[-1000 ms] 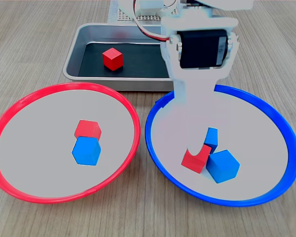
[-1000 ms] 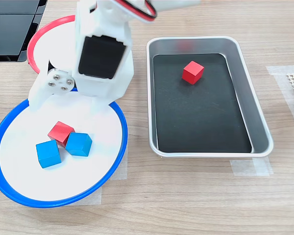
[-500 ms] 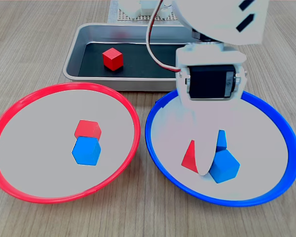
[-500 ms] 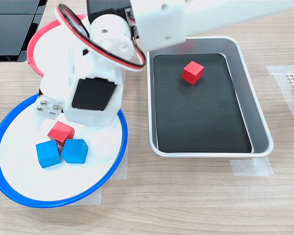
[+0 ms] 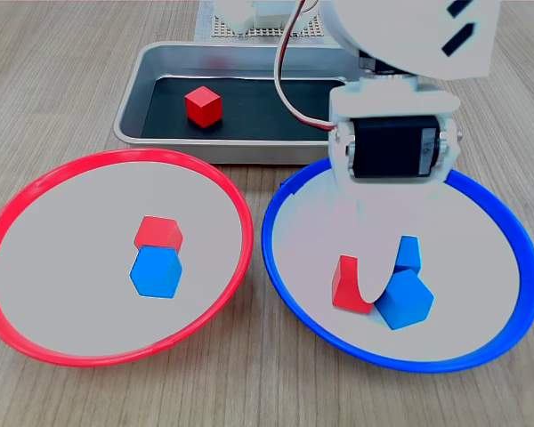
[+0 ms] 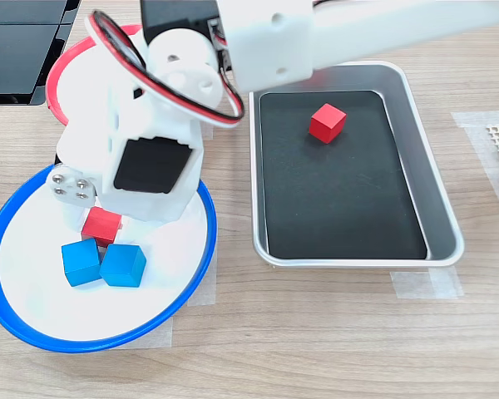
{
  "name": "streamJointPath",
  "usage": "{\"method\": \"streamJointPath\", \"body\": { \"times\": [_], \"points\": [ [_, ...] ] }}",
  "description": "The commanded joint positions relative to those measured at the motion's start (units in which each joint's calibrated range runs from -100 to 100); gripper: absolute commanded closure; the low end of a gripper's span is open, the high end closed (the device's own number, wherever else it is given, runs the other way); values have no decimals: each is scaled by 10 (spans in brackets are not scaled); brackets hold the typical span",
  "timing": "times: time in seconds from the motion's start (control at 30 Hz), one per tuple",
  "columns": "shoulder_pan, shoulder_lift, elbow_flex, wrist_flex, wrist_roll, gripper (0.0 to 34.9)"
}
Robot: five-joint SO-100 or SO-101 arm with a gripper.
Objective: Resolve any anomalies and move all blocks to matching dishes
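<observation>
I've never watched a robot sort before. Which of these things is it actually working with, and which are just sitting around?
Part of the job:
- red-rimmed dish
- blue-rimmed dish
- three red cubes
- three blue cubes
- gripper
- silver tray, which holds one red cube

Just lying about:
- black panel
- tape strips

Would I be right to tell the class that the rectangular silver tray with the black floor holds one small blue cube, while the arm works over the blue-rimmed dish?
Not quite. The small cube in the rectangular silver tray is red, not blue, as both exterior views show. The rest holds: the gripper is down in the blue-rimmed dish.
</observation>
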Motion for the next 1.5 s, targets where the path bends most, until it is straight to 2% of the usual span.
{"method": "streamJointPath", "body": {
  "times": [0.0, 0.23, 0.47, 0.53, 0.63, 0.77, 0.9, 0.97, 1.03, 1.17, 1.27, 1.33, 1.4, 1.47],
  "points": [
    [9, -22, -15, 21, 12, 340],
    [31, -127, 19, 76, 37, 343],
    [100, -180, 7, 120, 73, 346],
    [142, -180, 0, 132, 100, 346],
    [188, -169, 2, 126, 130, 346],
    [267, -129, 7, 85, 185, 346],
    [313, -93, 13, 47, 231, 344],
    [320, -83, 29, 26, 248, 323],
    [321, -75, 43, 6, 266, 278],
    [313, -72, 48, 1, 295, 231],
    [308, -80, 46, 3, 329, 227],
    [301, -87, 40, 9, 367, 240],
    [295, -89, 38, -7, 388, 239],
    [283, -88, 38, -34, 419, 252]
  ]
}}
